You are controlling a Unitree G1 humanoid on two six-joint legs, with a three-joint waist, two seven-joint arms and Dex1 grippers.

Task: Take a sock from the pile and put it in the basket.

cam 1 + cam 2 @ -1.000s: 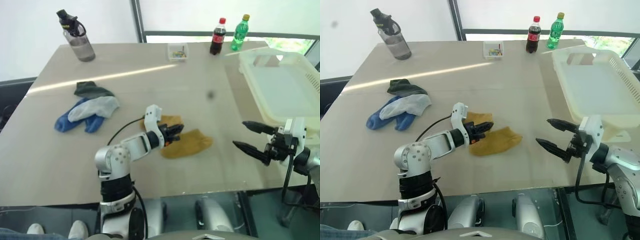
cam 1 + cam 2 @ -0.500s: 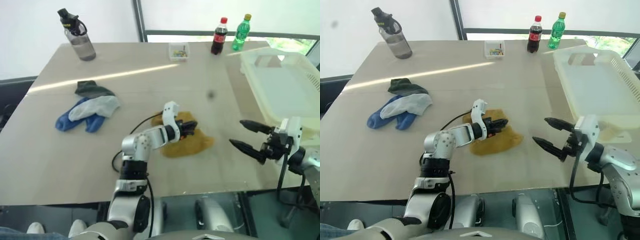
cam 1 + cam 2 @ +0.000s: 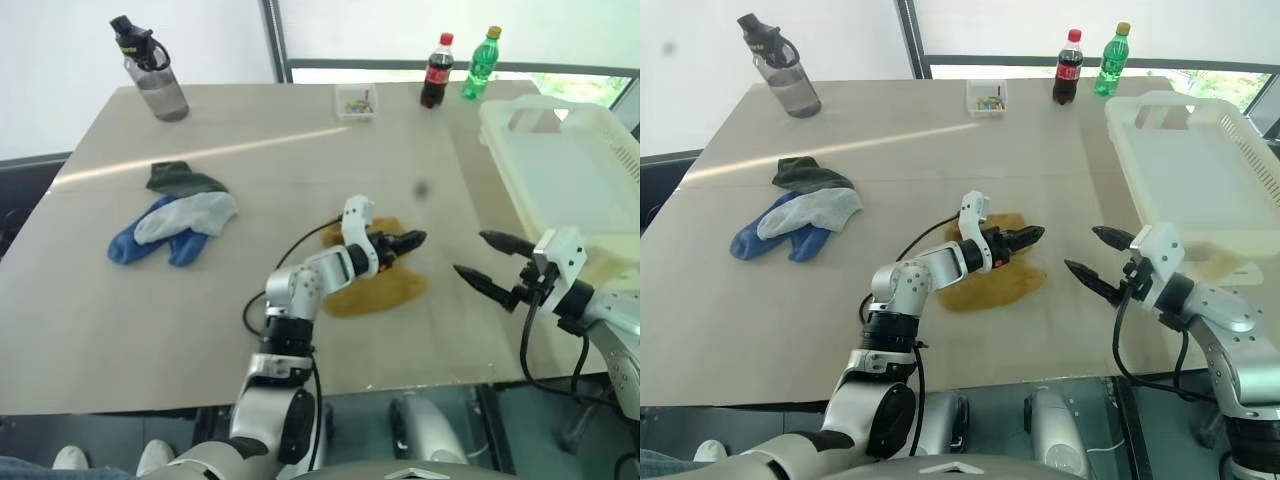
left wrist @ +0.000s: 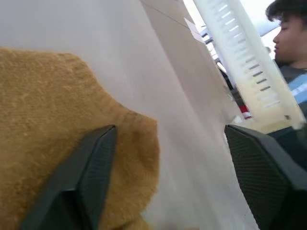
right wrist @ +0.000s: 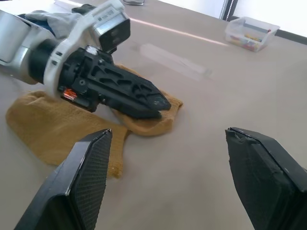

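Socks in mustard yellow (image 3: 992, 283) lie bunched near the middle of the table (image 3: 890, 140), and the left gripper (image 3: 1028, 237) reaches out level just above them, its black fingers spread in the left wrist view, one finger (image 4: 84, 179) over the yellow knit, nothing gripped. The rest of the pile (image 3: 790, 214), a blue, a pale grey and a dark green sock, sits well apart toward the table's left side. To the right of the yellow socks the right gripper (image 3: 1095, 256) hovers over bare tabletop with its jaws wide apart, pointing toward the left gripper. Beyond it the cream basket (image 3: 1200, 170) rests at the table's right edge, with no sock visible inside. Along the far edge stand a small clear box (image 3: 986, 98) holding coloured bits, a cola bottle (image 3: 1067, 70), a green bottle (image 3: 1110, 62) and, far left, a grey water bottle (image 3: 780, 68).
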